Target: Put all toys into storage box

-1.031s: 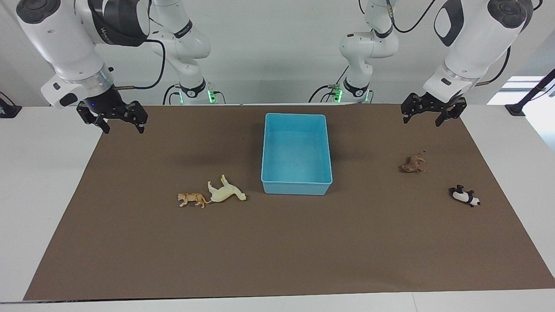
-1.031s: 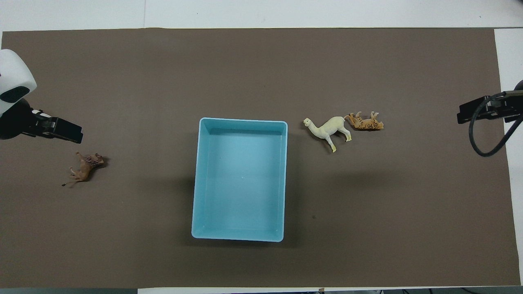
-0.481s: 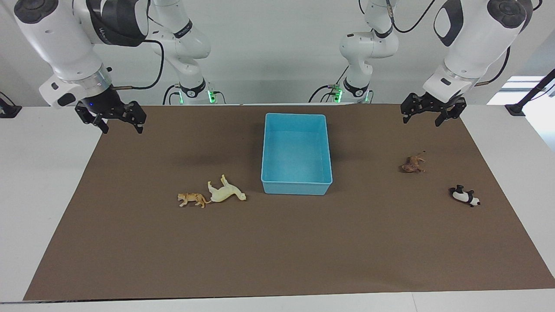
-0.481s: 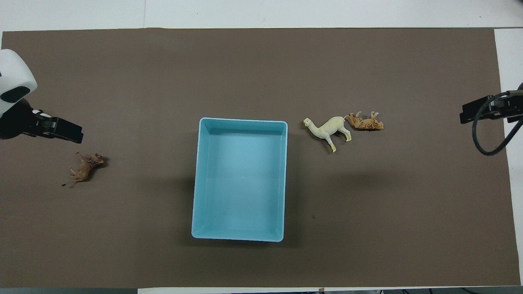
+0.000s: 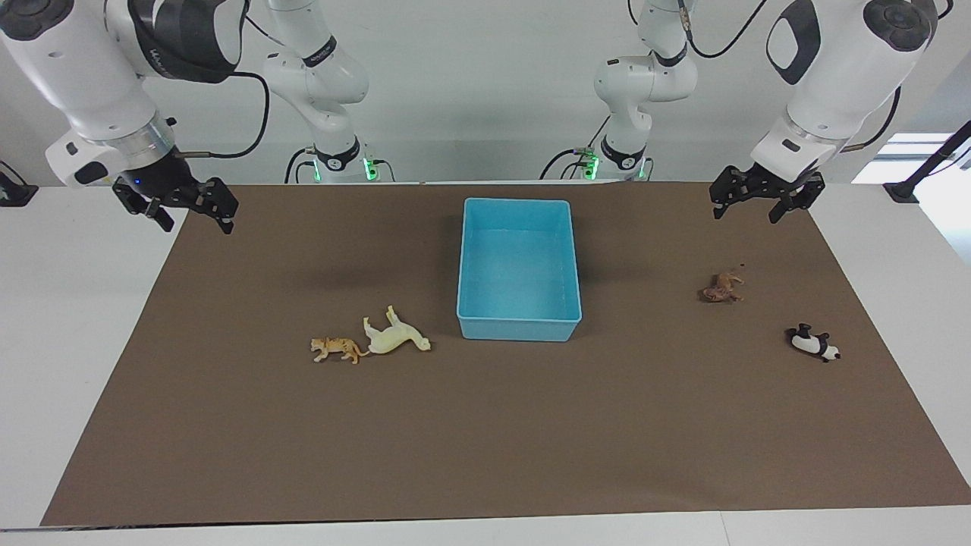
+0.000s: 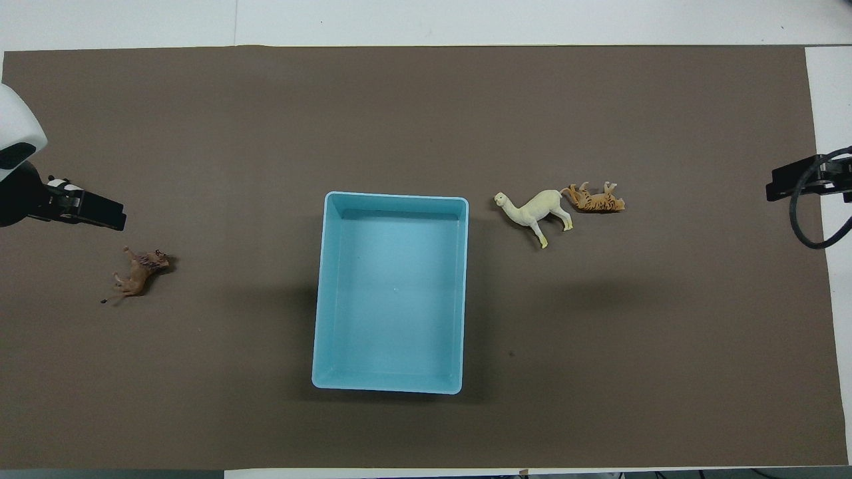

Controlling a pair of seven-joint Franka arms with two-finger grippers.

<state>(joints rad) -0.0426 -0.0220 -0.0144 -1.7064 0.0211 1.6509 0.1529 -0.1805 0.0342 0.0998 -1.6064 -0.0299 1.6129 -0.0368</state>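
Four toys lie on the brown mat (image 5: 485,425) covering the worktop (image 5: 68,318); none is in the storage box (image 5: 519,329).

Facing view: the light blue storage box sits mid-mat, nothing in it. Cream alpaca (image 5: 394,336) on its side, just beside the box's corner that lies farthest from the robots, toward the right arm's end. Orange tiger (image 5: 337,349) also on its side, its tail touching or nearly touching the alpaca; contact cannot be settled. Toward the left arm's end, the brown lion (image 5: 722,287) lies tipped over; details of head and legs are hard to make out. Panda (image 5: 813,342) on its side, farther from the robots than the lion and nearer the mat's edge. Right claw (image 5: 173,211) hangs over the mat's corner by its own base, fingers spread wide, holding nothing. Left claw (image 5: 762,202) hangs over the matching corner at its end, also wide and without a load. Upper links of both arms are cut off at the top.

Overhead view: box (image 6: 319,299), alpaca (image 6: 534,210), tiger (image 6: 594,199) and lion (image 6: 138,273) all show. Only a black-and-white sliver of the panda (image 6: 58,181) peeks out from under the left claw (image 6: 83,209), which covers the rest. Right claw (image 6: 802,179) is cut off at the frame's edge; its fingers cannot be read here.
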